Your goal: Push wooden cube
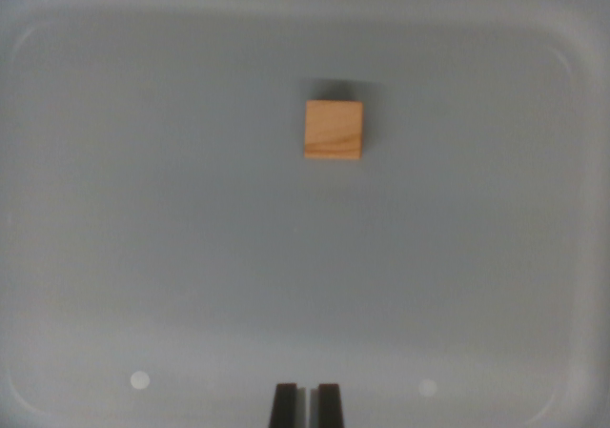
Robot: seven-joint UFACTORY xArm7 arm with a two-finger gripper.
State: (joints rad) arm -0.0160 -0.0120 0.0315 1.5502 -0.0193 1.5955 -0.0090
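The wooden cube (334, 130) sat alone inside the tray (86, 209), on its flat floor, a little toward the wrist view's right of centre and nearer the far wall than the near one. The gripper (306, 404) stood at the bottom edge of the view, well apart from the cube and slightly toward the wrist view's left of it.
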